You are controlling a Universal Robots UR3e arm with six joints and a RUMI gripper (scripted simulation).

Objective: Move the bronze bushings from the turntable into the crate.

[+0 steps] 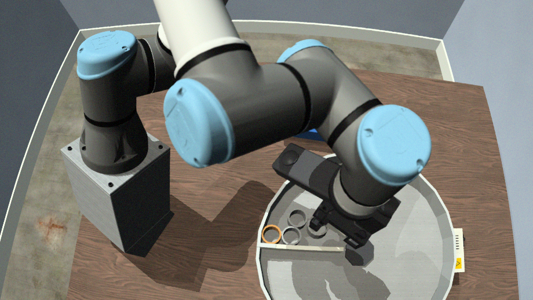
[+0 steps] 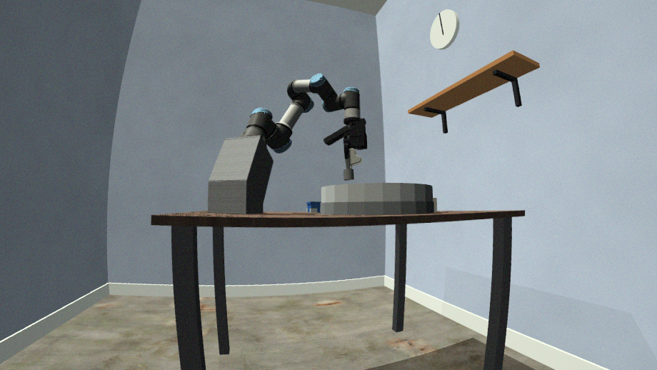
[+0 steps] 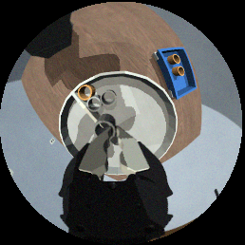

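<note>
Clearly saw the turntable (image 1: 410, 238) (image 2: 376, 193) (image 3: 152, 119) across the lower right of the top view. Found the blue crate (image 1: 309, 135) (image 2: 313, 204) (image 3: 183, 86) at upper right of the wrist view, with two bronze bushings (image 3: 174, 59) (image 3: 179, 71) inside. Saw the gripper (image 1: 317, 225) (image 2: 348, 169) (image 3: 114, 126) pinched narrow on a steel bushing (image 1: 317, 229) (image 2: 348, 174) (image 3: 103, 129), above the turntable. Noted one bronze bushing (image 1: 271, 234) (image 3: 85, 92) at the turntable's left, near two resting steel bushings (image 1: 297, 218) (image 1: 291, 235) (image 3: 108, 98) (image 3: 95, 103).

1. Top view: the arm (image 1: 260, 108) (image 2: 288, 116) hides most of the crate (image 1: 312, 134) (image 2: 313, 204) (image 3: 184, 87), contents included.
2. Same view: the frame cuts off the turntable (image 1: 449, 223) (image 2: 376, 193) (image 3: 174, 114) and the tabletop's (image 1: 470, 149) (image 2: 298, 221) (image 3: 142, 38) bottom corners.
3. Exterior view: the turntable's wall conceals its bushings.
4. Wrist view: the end effector (image 1: 320, 222) (image 2: 348, 168) (image 3: 114, 126) covers the turntable's lower rim.
</note>
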